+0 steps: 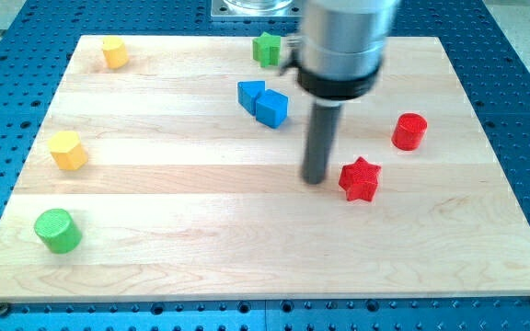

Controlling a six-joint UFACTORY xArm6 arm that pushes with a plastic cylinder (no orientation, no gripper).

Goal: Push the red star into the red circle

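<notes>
The red star (360,178) lies on the wooden board right of centre. The red circle (409,131), a short red cylinder, stands up and to the right of the star, a small gap apart. My tip (316,179) rests on the board just left of the red star, close to its left edge; I cannot tell whether it touches. The rod rises from the tip to the grey arm body at the view's top.
Two blue blocks (263,101) sit together up and left of the tip. A green star-like block (267,49) is at the top. Yellow blocks lie at the top left (114,52) and left (67,150). A green cylinder (58,230) is at the bottom left.
</notes>
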